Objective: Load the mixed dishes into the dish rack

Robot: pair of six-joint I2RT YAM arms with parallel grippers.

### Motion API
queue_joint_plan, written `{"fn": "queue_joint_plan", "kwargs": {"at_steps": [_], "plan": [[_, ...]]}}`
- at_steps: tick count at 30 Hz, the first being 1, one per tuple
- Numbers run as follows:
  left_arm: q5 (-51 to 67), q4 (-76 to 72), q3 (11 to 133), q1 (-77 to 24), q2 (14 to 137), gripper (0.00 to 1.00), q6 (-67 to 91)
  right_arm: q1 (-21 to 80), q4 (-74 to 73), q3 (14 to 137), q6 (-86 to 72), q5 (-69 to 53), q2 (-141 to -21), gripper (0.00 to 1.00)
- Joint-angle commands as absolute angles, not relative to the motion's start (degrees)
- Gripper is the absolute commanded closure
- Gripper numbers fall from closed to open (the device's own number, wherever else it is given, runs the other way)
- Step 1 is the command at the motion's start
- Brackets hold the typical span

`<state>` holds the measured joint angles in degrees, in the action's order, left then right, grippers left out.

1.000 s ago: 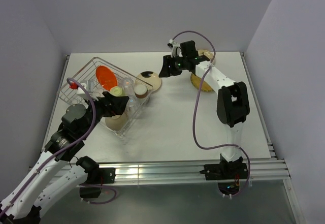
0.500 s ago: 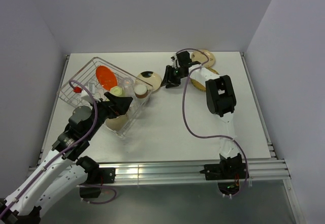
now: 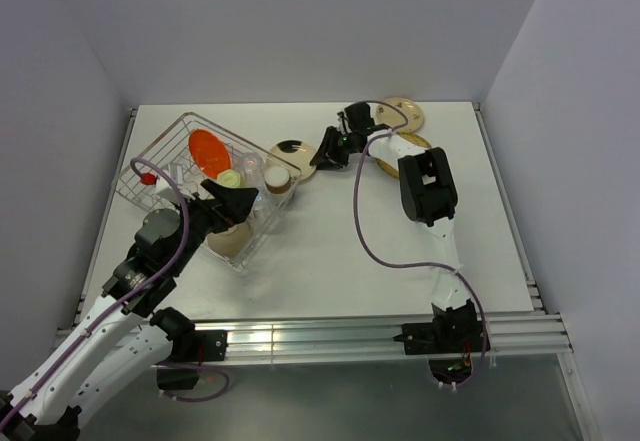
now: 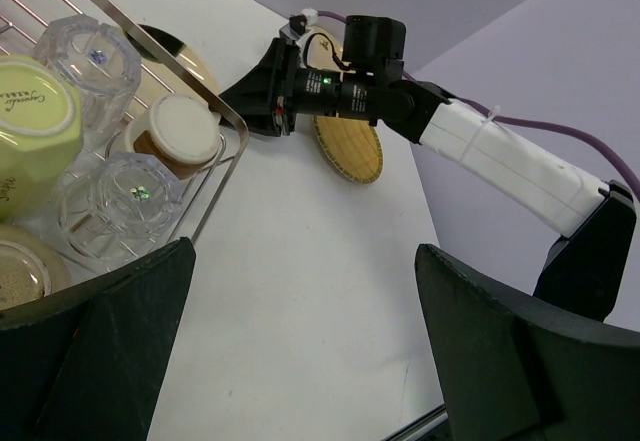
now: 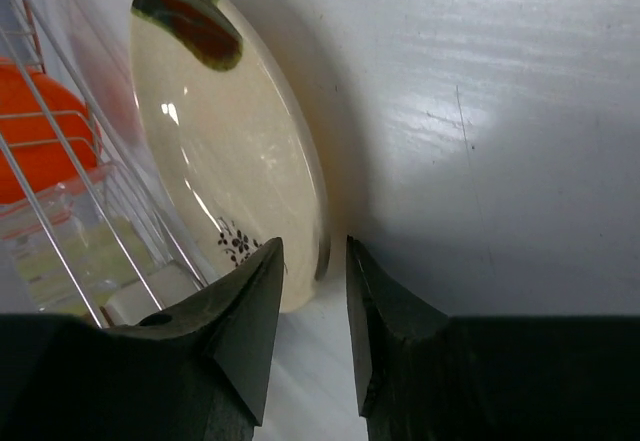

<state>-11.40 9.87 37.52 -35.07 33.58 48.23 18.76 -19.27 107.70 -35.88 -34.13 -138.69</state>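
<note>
The dish rack [image 3: 160, 166] stands at the left and holds the orange plate [image 3: 207, 149], the pale yellow mug [image 3: 231, 177], two clear glasses [image 4: 90, 51] [image 4: 130, 196], a small cup [image 3: 277, 181] and a bowl [image 3: 228, 239]. A cream patterned plate [image 3: 293, 158] lies on the table against the rack's right side. My right gripper [image 3: 322, 153] is at that plate's right edge. In the right wrist view its narrowly open fingertips [image 5: 275, 261] straddle the plate's rim [image 5: 230, 151]. My left gripper [image 3: 245, 201] hovers over the rack's near right corner, wide open and empty [image 4: 300, 361].
A tan woven-look plate [image 3: 388, 168] lies behind my right arm, and it also shows in the left wrist view [image 4: 350, 146]. Another cream plate [image 3: 405, 113] lies at the table's back edge. Rack wires [image 5: 60, 221] stand just left of my right fingers.
My right gripper has moved down to the rim of the cream plate by the rack. My left arm shifted slightly.
</note>
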Motion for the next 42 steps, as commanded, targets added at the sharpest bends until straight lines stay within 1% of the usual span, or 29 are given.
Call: {"fn": "queue_joint_plan", "kwargs": {"at_steps": [1, 5, 7, 8, 9, 10, 12, 20, 24, 28, 31, 34, 35, 40, 41, 42], "plan": [[-13.71, 10.02, 39.64, -34.89, 33.75, 0.01, 50.36, 18.72, -16.88, 110.48, -38.32, -33.31, -140.45, 0.61], [-14.94, 11.07, 40.43, -34.89, 34.54, 0.03, 50.71, 18.72, -15.39, 110.22, -40.34, -32.78, -141.06, 0.71], [-15.12, 10.99, 40.95, -34.89, 34.98, 0.04, 50.71, 18.55, -14.94, 109.78, -40.87, -32.78, -140.98, 0.83], [-15.20, 10.99, 41.13, -34.89, 35.15, 0.04, 50.71, 18.28, -14.07, 109.08, -41.13, -32.87, -140.80, 0.86], [-15.12, 10.90, 41.22, -34.89, 35.16, 0.04, 50.80, 18.11, -13.63, 108.72, -41.22, -32.96, -140.37, 0.93], [-15.12, 10.64, 41.31, -34.89, 35.24, 0.04, 50.80, 17.84, -13.19, 108.29, -41.31, -33.13, -139.93, 0.97], [-14.77, 9.68, 41.22, -34.89, 35.33, 0.04, 50.63, 16.62, -11.08, 106.80, -41.05, -33.92, -138.00, 1.00], [-10.90, 3.70, 41.57, -34.89, 38.23, 0.02, 48.87, 10.73, -5.10, 101.34, -36.65, -30.50, -124.83, 1.00], [-9.06, 1.76, 43.50, -34.89, 41.65, 0.01, 47.20, 7.91, -5.18, 100.64, -34.20, -30.23, -119.89, 1.00], [-6.25, -1.83, 45.17, -34.28, 46.65, 0.02, 46.23, 6.42, -6.94, 98.79, -29.20, -32.43, -114.53, 1.00], [-1.42, -5.26, 46.05, -32.01, 50.78, 0.04, 46.67, 6.06, -8.52, 95.72, -24.72, -37.43, -109.53, 1.00], [5.87, -10.88, 46.14, -28.75, 55.18, 0.06, 48.24, 6.06, -10.28, 91.24, -21.28, -42.18, -103.55, 1.00], [9.80, -12.55, 45.97, -27.96, 56.50, 0.07, 48.77, 6.06, -10.89, 88.71, -20.83, -43.14, -100.66, 1.00], [18.27, -24.41, 46.31, -25.66, 65.03, 0.12, 51.50, 6.50, -13.79, 82.11, -19.95, -47.71, -93.97, 1.00], [19.33, -25.56, 46.58, -25.66, 66.26, 0.14, 51.68, 6.68, -14.06, 81.39, -19.95, -48.07, -92.21, 1.00], [21.60, -26.45, 47.54, -25.66, 68.62, 0.17, 52.03, 7.11, -14.32, 80.52, -19.95, -48.16, -91.50, 1.00]]}}
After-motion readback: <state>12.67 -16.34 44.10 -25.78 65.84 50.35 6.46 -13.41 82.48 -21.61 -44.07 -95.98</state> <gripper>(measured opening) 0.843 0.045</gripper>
